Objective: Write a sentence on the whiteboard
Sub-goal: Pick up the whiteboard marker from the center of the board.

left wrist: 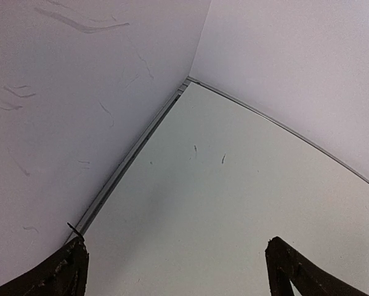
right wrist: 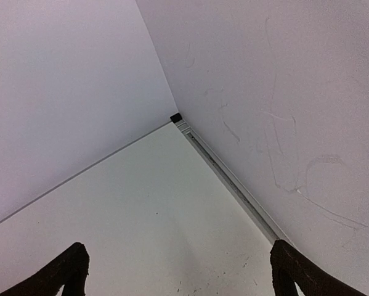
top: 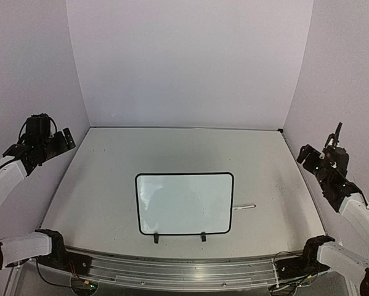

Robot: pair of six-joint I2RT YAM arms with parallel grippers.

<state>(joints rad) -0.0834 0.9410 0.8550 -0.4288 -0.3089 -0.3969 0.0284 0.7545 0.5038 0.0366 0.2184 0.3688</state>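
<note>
- My left hand (left wrist: 178, 271) stands fully open, fingers wide apart. It holds nothing, touches nothing, and is raised at the left edge of the counter (top: 104, 179).
- My right hand (right wrist: 181, 271) is likewise fully open and empty, raised at the counter's right edge.
- The whiteboard (top: 184, 203) lies flat at mid-counter towards the near side, with its two clips (top: 156, 237) on the near long edge. It is well apart from both hands.
- A thin white pen-like item (top: 244, 207) lies just beside the board's right edge.
</note>
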